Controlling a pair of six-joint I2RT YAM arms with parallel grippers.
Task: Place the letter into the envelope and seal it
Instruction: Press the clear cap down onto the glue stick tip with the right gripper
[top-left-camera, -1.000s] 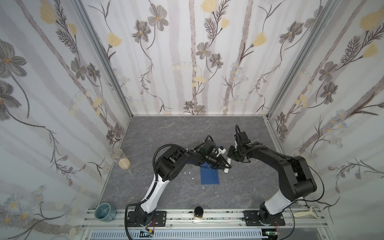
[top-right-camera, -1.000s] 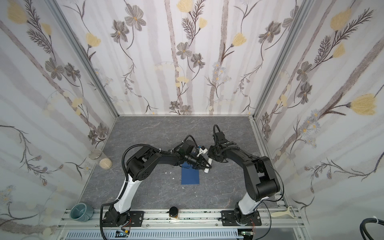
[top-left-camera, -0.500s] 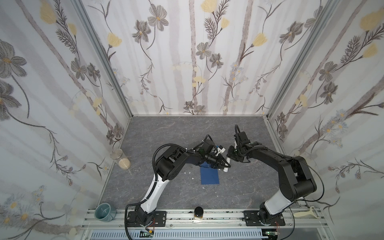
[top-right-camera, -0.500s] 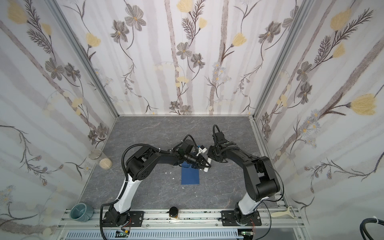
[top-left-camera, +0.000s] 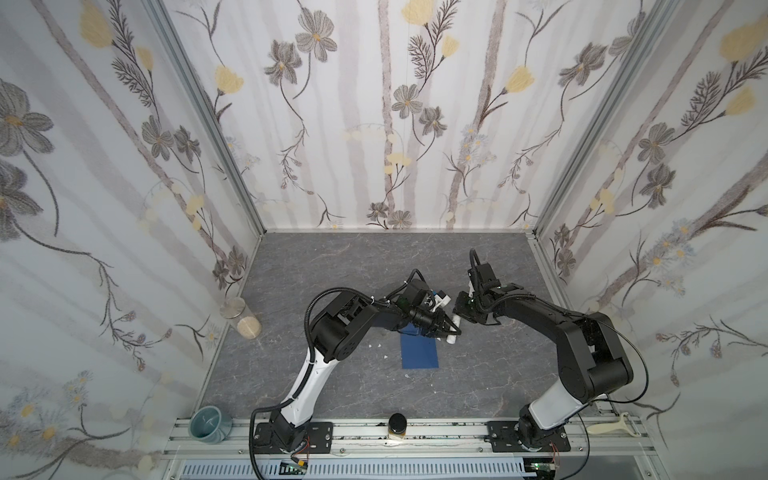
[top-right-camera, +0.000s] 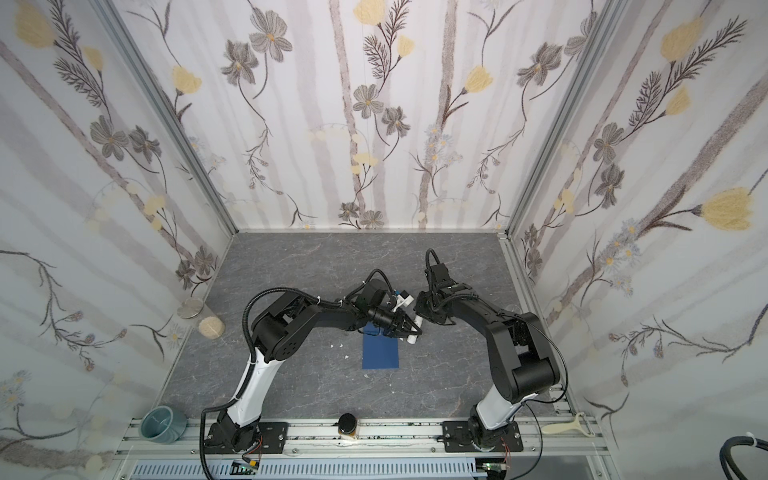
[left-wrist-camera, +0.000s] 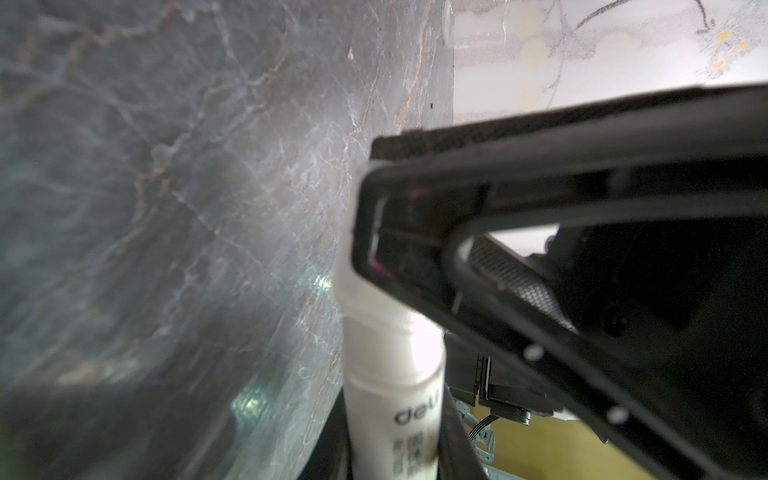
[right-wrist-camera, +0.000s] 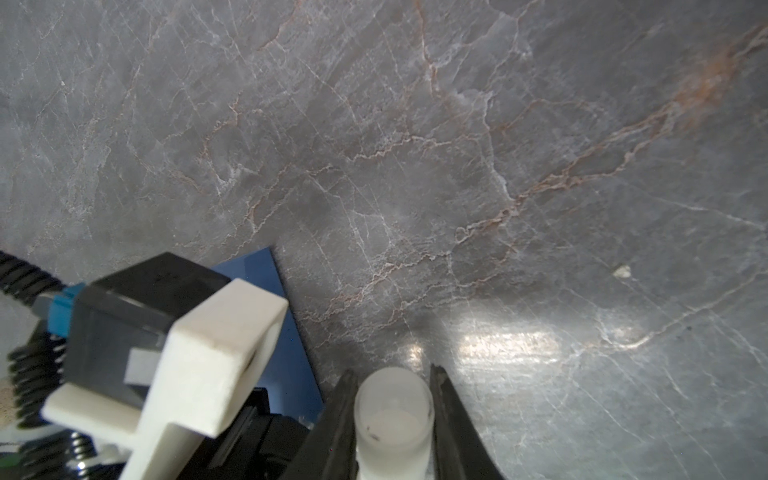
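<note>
While the envelope (top-left-camera: 419, 353) lies flat at centre frame in both top views, its upper end seemingly beneath my left gripper (top-left-camera: 446, 329), that gripper clamps the glue stick (left-wrist-camera: 390, 374) barrel; my right gripper (right-wrist-camera: 392, 376) pinches the stick's capped tip.

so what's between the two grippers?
A white glue stick, gripped by both: left gripper on its body, right gripper on its cap. Shows in both wrist views.

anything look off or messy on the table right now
Small white scraps lie scattered on the table left of the envelope in both top views; too small to identify. The envelope lies flat and looks undamaged. The glue stick is held off the table, not dropped.
</note>
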